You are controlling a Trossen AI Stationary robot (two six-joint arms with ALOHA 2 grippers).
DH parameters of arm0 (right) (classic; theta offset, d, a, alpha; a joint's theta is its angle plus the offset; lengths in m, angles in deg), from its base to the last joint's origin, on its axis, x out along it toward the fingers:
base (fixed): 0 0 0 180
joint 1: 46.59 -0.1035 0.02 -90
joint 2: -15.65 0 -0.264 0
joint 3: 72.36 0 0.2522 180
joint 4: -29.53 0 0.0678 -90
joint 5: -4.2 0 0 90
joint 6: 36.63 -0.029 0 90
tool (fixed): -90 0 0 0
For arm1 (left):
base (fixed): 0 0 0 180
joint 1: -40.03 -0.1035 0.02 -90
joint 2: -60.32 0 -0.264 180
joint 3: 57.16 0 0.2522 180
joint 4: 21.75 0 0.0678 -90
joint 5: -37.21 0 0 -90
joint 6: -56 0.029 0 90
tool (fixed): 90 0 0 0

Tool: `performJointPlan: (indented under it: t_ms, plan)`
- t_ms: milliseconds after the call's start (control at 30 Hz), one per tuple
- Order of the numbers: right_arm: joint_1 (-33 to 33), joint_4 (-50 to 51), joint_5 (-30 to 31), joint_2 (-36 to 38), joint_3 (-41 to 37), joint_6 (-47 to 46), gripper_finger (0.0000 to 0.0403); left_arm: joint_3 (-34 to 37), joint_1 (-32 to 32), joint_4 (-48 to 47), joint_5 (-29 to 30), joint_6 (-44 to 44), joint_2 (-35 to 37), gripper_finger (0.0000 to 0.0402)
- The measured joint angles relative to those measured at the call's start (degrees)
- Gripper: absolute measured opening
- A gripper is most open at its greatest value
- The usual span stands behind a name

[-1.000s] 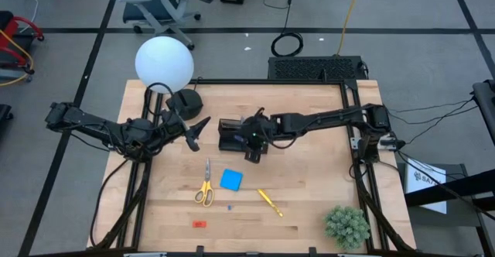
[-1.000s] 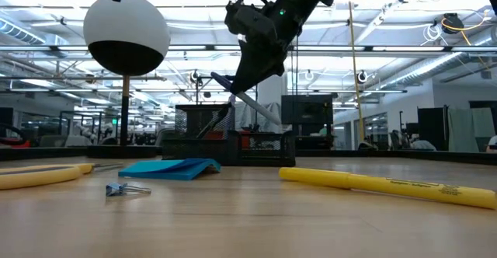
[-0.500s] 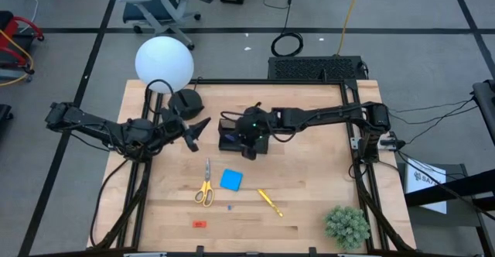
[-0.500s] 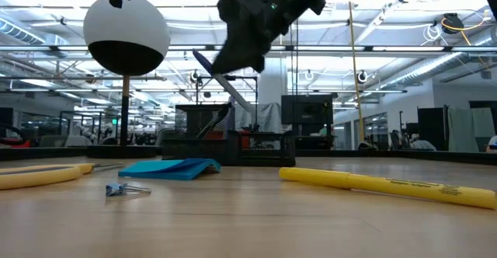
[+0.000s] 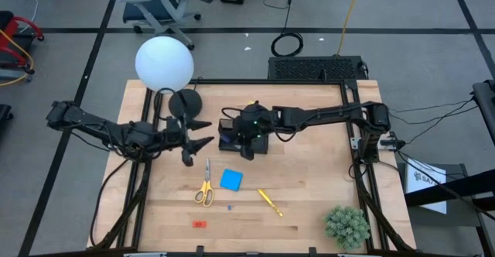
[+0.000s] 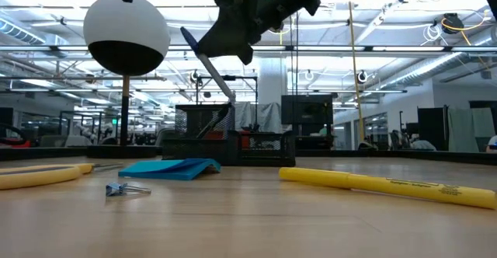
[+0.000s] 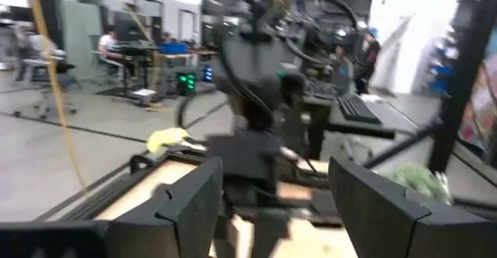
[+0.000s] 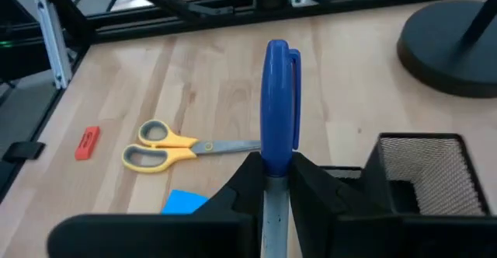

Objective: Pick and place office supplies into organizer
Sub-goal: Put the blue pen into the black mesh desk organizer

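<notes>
The right tool [image 8: 277, 182] has shifted over the organizer [image 5: 230, 135], clamped on a blue-capped pen [image 8: 278, 106].

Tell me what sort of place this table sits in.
Most likely a large open lab or workshop. The low view shows a high ceiling with strip lights and rows of workstations behind; the high view shows cables on a grey floor and an office chair beside the wooden table.
</notes>
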Motion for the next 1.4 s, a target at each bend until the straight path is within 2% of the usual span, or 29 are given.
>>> performJointPlan:
  t_ms: [300,400,567,800,1033,1167,1267,1400]
  plan:
    - [0.18,-0.39,0.06,3.33,0.00,2.44,0.0033,0.01,0.85,-10.72,0.27,0.28,-0.03,0.0244]
    - [0.28,-1.26,0.49,4.68,0.00,2.92,0.0035,0.02,0.85,-11.49,0.40,0.41,-0.07,0.0244]
    - [0.26,-5.59,5.22,5.14,-1.44,6.48,0.0033,0.02,0.85,-10.36,0.49,1.63,-0.07,0.0244]
    - [1.33,-22.20,6.67,5.07,-10.66,6.90,0.0033,0.02,0.84,-8.07,0.52,3.64,-0.07,0.0244]
    - [2.56,-46.15,6.66,5.07,-22.17,10.27,0.0033,0.02,0.83,-5.70,0.53,6.12,-0.07,0.0244]
    - [2.96,-58.94,10.47,4.99,-29.58,11.77,0.0033,0.02,0.83,-4.68,0.54,6.32,-0.07,0.0244]
    - [3.83,-67.68,10.78,4.98,-33.67,11.25,0.0033,0.02,0.83,-4.62,0.53,6.34,-0.07,0.0244]
    - [4.28,-71.78,10.87,4.67,-35.69,10.92,0.0033,0.02,0.83,-4.55,0.54,6.38,-0.07,0.0244]
